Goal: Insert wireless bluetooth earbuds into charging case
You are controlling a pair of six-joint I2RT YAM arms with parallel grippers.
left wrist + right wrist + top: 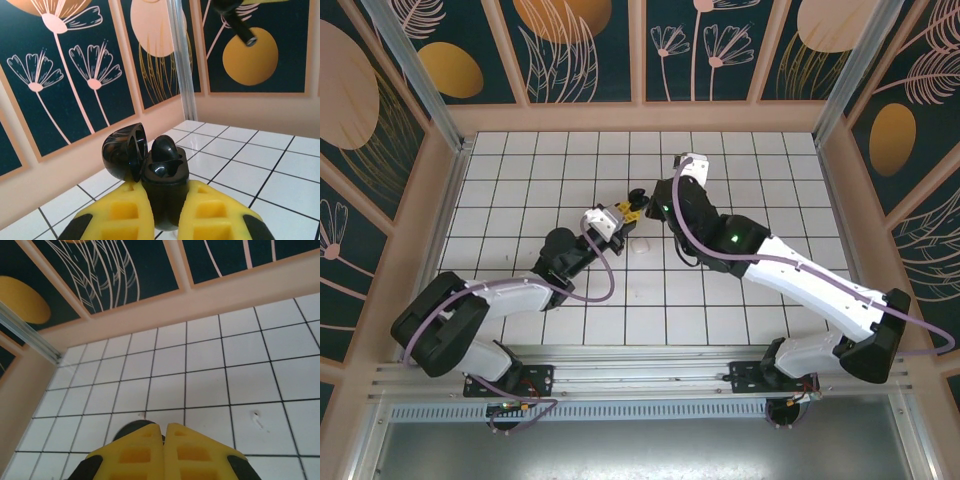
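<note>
Counted: 1 black charging case [165,177], its lid [125,150] swung open to the left, and 2 black earbuds. 1 seated earbud [164,147] was seen bulb-up in the case, centre of the left wrist view. 1 hanging earbud [239,22] was seen at upper right of that view, stem down, above and apart from the case.

The left gripper [165,192] was clamped on the case body at btm centre. The right gripper [164,427] was closed, fingers together, w/ the hanging earbud pinched as a dark shape at the tips.

In the top view, 1 small white item [640,245] lay on the tiles just below both grippers, too small to be identified.

Surface: white tiled floor [520,170] w/ dark grout. Room: dark floral wall panels [50,75] in peach frames and a metal post [181,60].
</note>
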